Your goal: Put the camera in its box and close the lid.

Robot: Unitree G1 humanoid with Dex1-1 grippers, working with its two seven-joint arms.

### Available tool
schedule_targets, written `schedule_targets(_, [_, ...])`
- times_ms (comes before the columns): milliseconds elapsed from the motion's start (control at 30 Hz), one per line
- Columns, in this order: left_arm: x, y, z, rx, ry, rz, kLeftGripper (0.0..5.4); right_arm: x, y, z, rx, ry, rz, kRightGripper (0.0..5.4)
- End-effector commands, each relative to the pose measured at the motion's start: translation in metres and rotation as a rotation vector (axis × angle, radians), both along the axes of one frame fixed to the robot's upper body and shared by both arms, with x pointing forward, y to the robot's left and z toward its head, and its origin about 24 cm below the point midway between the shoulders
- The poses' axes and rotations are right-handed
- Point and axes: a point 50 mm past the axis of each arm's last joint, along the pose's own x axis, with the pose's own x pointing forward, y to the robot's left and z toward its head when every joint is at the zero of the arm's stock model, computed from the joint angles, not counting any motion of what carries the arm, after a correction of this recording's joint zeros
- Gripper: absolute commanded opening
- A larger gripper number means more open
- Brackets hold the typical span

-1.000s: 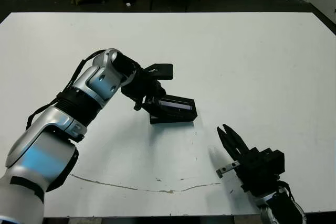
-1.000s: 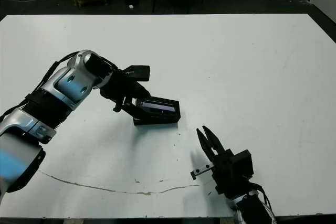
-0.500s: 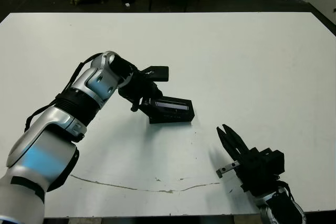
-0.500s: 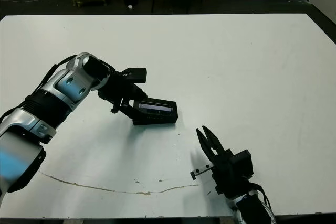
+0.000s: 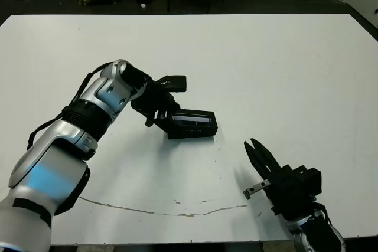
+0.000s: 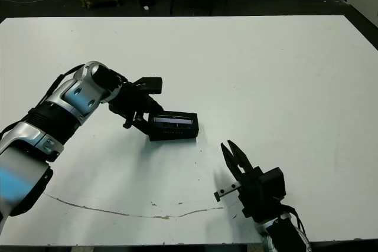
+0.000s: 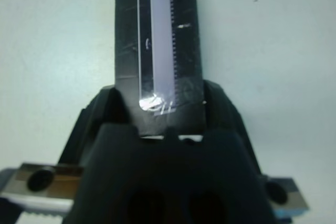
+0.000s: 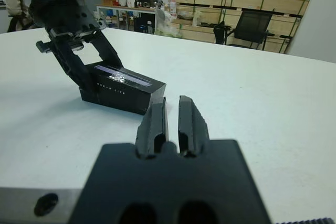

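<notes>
Left eye view: the white table carries one black lid with a pale strip along its top, lying a little left of the middle. The left claw reaches in from the left and clamps the lid's left end, one finger on the far side and one on the near side. The lid appears to sit over the box, which is hidden beneath it, so the camera cannot be seen either. The right claw hangs at the near right, well apart from the lid, its two black fingers drawn together to a point with nothing between them. A thin brown crack line runs across the table along its near edge.

Right eye view: the same layout, with the lid lying level on the table and the left claw touching only its left end.

Left wrist view: the lid stretches away from the claw, its grey-lavender strip lengthwise down the middle. Both fingers press against the lid's two long sides at its nearest end.

Right wrist view: the right claw's fingers stand nearly touching, gripping nothing. Beyond them the lid rests on the table with the left claw clamped on one end.
</notes>
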Motion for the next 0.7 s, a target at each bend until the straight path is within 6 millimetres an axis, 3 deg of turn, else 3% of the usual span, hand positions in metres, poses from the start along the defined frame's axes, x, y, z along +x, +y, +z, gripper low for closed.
schedule_targets(33, [-0.004, 0.040, -0.023, 0.111, 0.044, 0.116, 2.35, -0.005, -0.006, -0.007, -0.012, 0.048, -0.024, 0.00])
schedule_targets(400, [-0.008, 0.050, -0.031, 0.127, 0.124, 0.196, 2.28, -0.006, -0.005, -0.009, -0.009, 0.051, -0.020, 0.00])
schedule_targets(700, [-0.011, 0.049, -0.034, 0.174, 0.059, 0.130, 2.28, -0.007, -0.005, -0.009, 0.001, 0.058, -0.016, 0.00])
